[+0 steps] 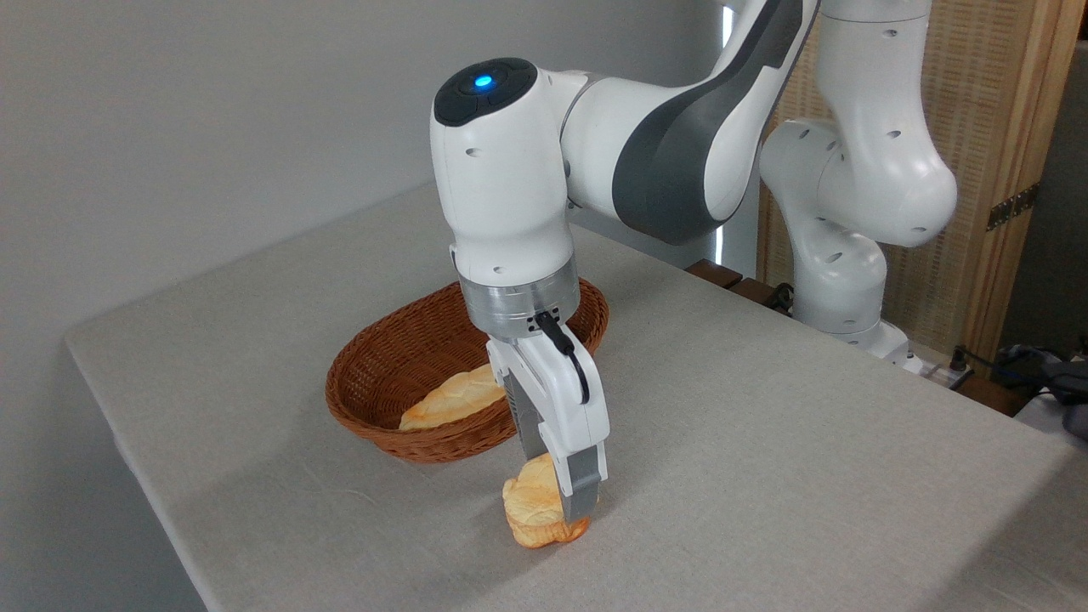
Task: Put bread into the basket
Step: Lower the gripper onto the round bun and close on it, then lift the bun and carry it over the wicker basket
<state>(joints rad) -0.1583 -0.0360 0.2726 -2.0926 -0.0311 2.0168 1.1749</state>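
Note:
The bread [534,508], a small lumpy bun with a pale top and orange-brown edges, is tipped up on its edge at the table surface, just in front of the basket. My gripper [554,500] points straight down with its fingers [580,497] open on either side of the bun. The bun still touches the cloth. The basket [365,425], an oval reddish-brown wicker one, stands right behind the gripper, and the arm's wrist hides part of it.
A long pale braided loaf [450,395] lies inside the basket. The table [765,425] has a grey cloth, with its left edge near the basket. The robot's base [837,280] stands at the back right beside a wooden screen.

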